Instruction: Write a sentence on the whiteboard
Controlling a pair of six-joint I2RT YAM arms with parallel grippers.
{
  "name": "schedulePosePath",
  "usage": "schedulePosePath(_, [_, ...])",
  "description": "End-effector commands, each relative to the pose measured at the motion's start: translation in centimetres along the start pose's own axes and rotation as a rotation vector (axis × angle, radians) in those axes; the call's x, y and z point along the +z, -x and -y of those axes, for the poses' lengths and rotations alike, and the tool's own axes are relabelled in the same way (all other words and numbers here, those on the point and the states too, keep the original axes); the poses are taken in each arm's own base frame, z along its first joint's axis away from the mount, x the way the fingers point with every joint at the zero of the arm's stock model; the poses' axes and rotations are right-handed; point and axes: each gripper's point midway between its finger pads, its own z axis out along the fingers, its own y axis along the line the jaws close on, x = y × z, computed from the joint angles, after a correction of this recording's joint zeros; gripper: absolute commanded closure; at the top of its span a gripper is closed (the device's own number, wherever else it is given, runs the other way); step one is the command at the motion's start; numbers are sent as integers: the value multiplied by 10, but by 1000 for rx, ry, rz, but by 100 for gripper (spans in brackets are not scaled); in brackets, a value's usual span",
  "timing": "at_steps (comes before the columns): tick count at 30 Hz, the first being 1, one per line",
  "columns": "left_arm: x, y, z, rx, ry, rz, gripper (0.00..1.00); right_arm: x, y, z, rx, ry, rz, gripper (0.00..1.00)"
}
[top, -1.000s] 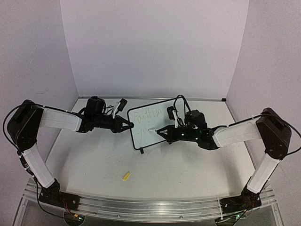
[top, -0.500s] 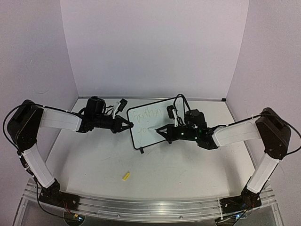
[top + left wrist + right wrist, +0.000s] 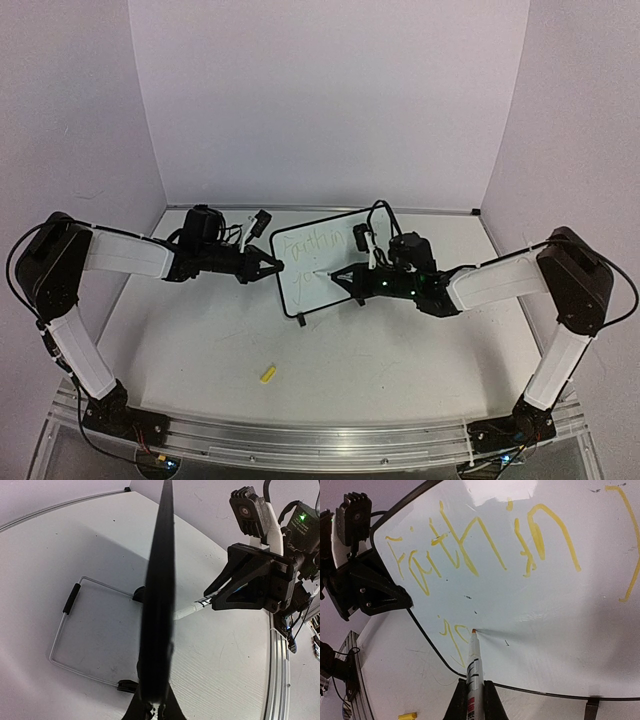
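The whiteboard (image 3: 303, 262) stands tilted at the table's middle, and my left gripper (image 3: 274, 266) is shut on its left edge. In the left wrist view it shows edge-on as a dark strip (image 3: 159, 605) rising from the left gripper (image 3: 157, 709). The sentence (image 3: 470, 545) is yellow handwriting: "Faith in" on top, with a few letters (image 3: 451, 635) begun below. My right gripper (image 3: 472, 700) is shut on a white marker (image 3: 473, 670) whose orange tip touches the board beside those lower letters. From above, the right gripper (image 3: 342, 275) faces the board's front.
A yellow marker cap (image 3: 267, 374) lies on the table in front of the board, also visible low in the right wrist view (image 3: 407, 715). Behind the board a wire stand (image 3: 72, 597) rests on the table. Purple walls close in the back and sides.
The right gripper and marker have shifted slightly left and up along the board. The left arm and the whiteboard have stayed in place.
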Motion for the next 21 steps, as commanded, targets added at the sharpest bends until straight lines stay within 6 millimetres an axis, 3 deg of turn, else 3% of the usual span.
schedulePosePath(1, [0,13,1,26,12,10,100,4,23,-7,-10,7,67,100])
schedulePosePath(9, [0,13,2,29,9,10,100,5,21,-3,-4,-10,66,100])
schedulePosePath(21, [0,14,3,30,8,8,100,8,-2,10,18,-42,19,100])
